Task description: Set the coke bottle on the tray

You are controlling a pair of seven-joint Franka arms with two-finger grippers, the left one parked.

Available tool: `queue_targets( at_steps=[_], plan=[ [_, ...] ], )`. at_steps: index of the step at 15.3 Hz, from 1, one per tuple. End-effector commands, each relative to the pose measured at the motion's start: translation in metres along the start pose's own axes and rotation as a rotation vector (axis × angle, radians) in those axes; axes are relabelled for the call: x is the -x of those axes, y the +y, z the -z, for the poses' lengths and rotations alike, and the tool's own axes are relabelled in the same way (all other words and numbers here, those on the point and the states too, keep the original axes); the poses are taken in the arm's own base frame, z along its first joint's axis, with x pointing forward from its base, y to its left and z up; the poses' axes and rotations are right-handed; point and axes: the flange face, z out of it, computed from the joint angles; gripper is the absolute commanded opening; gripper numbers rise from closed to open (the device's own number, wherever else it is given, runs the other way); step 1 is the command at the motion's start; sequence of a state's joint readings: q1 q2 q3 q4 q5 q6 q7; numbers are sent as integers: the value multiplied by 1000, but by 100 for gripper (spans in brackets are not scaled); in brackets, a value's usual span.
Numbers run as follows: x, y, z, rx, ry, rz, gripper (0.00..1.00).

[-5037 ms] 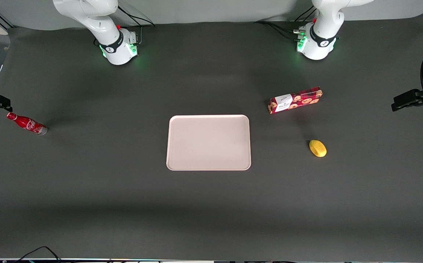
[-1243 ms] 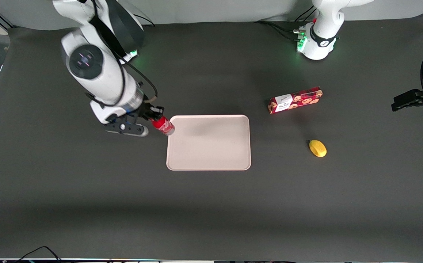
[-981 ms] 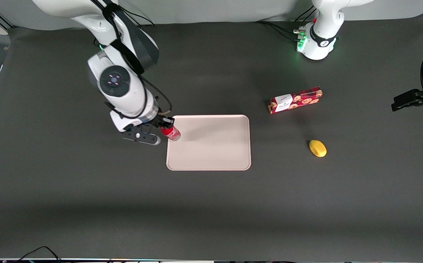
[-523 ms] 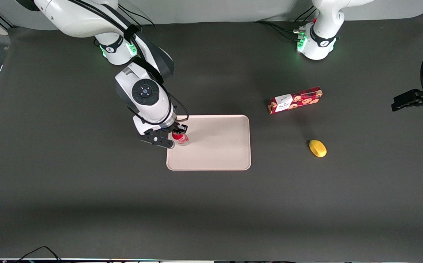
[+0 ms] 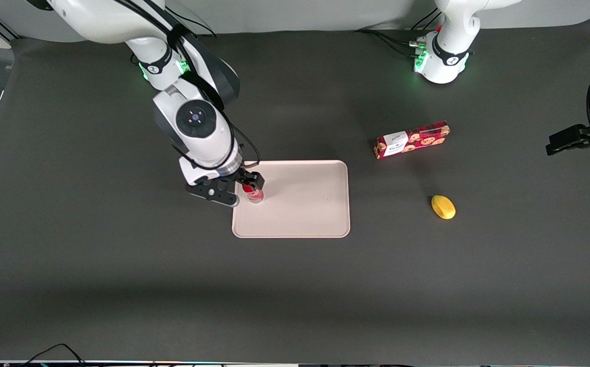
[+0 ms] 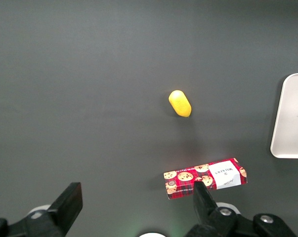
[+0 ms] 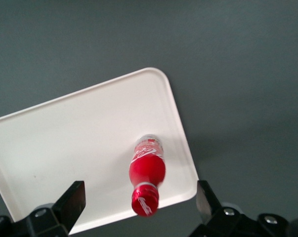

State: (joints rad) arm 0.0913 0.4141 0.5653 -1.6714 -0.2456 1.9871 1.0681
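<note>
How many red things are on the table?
2. The coke bottle stands on the tray, under the open gripper. The biscuit box lies on the table toward the parked arm's end.

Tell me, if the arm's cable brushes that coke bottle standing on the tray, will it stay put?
Probably not. The coke bottle is tall and slim on a small base, so it likely tips easily. Once down, its round body could roll across the smooth, low-rimmed tray. The gripper is open above it, fingers apart and clear of the cap.
</note>
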Motion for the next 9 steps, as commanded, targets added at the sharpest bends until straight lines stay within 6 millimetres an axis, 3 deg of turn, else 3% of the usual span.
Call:
queue_targets(
  at_steps=[1,3,4,5,7,9],
  plan=[
    [-18,24,115,50,47,92,100],
    [-34,55,167,79,29,138,100],
    [-33,69,189,100,23,178,100],
    [-38,94,207,127,22,200,100],
    [-50,150,241,130,0,251,100],
    [-67,221,264,80,-38,244,100]
  ],
)
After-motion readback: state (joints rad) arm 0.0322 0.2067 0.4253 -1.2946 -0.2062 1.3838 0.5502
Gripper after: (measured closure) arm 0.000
